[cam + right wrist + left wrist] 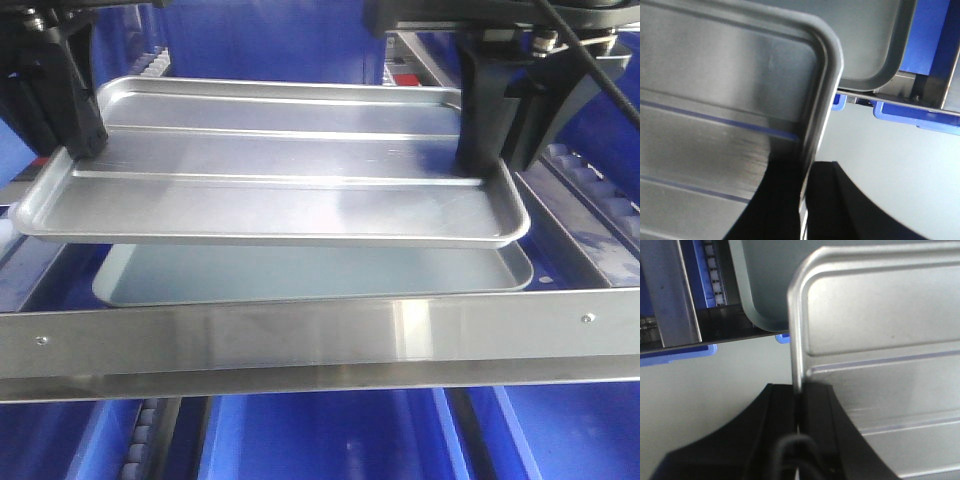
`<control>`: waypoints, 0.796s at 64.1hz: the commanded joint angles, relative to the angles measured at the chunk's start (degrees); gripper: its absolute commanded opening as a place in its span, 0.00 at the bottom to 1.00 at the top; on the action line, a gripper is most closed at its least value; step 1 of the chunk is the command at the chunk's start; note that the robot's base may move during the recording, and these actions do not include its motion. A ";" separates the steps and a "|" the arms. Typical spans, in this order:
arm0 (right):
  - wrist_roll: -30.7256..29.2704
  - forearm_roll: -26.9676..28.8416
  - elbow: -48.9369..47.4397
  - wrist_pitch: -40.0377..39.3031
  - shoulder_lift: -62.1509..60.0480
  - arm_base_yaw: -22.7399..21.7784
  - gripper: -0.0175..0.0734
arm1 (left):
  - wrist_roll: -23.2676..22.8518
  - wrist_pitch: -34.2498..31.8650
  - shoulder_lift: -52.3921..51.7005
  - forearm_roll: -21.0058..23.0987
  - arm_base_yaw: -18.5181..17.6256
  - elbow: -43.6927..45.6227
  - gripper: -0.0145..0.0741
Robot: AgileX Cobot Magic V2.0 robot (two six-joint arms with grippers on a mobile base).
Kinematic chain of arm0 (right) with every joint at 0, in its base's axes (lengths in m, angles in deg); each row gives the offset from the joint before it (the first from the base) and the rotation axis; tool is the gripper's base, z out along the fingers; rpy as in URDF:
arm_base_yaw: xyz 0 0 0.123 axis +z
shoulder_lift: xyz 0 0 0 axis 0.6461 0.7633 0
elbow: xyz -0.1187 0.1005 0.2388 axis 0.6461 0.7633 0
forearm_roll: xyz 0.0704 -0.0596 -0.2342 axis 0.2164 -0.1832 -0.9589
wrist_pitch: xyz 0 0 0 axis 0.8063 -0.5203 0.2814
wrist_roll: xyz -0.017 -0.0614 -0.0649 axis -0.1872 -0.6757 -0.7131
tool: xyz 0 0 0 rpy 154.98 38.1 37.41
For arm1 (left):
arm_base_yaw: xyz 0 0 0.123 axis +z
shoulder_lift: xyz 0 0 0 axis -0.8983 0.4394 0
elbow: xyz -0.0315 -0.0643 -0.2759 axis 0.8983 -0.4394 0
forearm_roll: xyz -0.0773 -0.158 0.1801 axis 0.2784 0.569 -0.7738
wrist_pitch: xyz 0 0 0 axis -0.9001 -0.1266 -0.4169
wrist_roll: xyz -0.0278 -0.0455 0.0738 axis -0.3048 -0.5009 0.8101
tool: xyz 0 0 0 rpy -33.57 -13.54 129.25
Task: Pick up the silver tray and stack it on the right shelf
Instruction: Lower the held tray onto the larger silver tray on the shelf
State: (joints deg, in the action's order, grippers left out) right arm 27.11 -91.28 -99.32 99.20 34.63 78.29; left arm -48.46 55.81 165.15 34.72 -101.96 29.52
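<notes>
Rims pinched by our left claw and right claw, we hold the silver tray flat for stacking.

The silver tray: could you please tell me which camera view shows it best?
The front-facing view: it shows almost the whole silver tray with both ridges. Each wrist view shows only one corner and a stretch of rim.
</notes>
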 commanded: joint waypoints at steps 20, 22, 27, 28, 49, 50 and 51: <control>-1.98 -0.81 -1.93 -3.24 -2.20 0.27 0.25 | 1.49 -1.30 -1.93 0.38 -0.81 1.76 0.06; -1.98 -0.81 -1.93 -3.24 -2.20 0.27 0.25 | 1.49 -1.30 -1.93 0.38 -0.81 1.76 0.06; -1.98 -0.81 -1.93 -3.24 -2.20 0.27 0.25 | 1.49 -1.30 -1.93 0.38 -0.81 1.76 0.06; -1.98 -0.81 -1.93 -3.24 -2.20 0.27 0.25 | 1.49 -1.30 -1.93 0.38 -0.81 1.76 0.06; -1.98 -0.81 -1.93 -3.24 -2.20 0.27 0.25 | 1.49 -1.30 -1.93 0.38 -0.81 1.76 0.06; -1.98 -0.81 -1.93 -3.24 -2.20 0.27 0.25 | 1.49 -1.30 -1.93 0.38 -0.81 1.76 0.06; -1.98 -0.81 -1.93 -3.24 -2.20 0.27 0.25 | 1.49 -1.30 -1.93 0.38 -0.81 1.76 0.06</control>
State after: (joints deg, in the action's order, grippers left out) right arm 27.11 -91.28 -99.32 99.20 34.63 78.29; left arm -48.55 55.81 165.15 34.72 -101.96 29.52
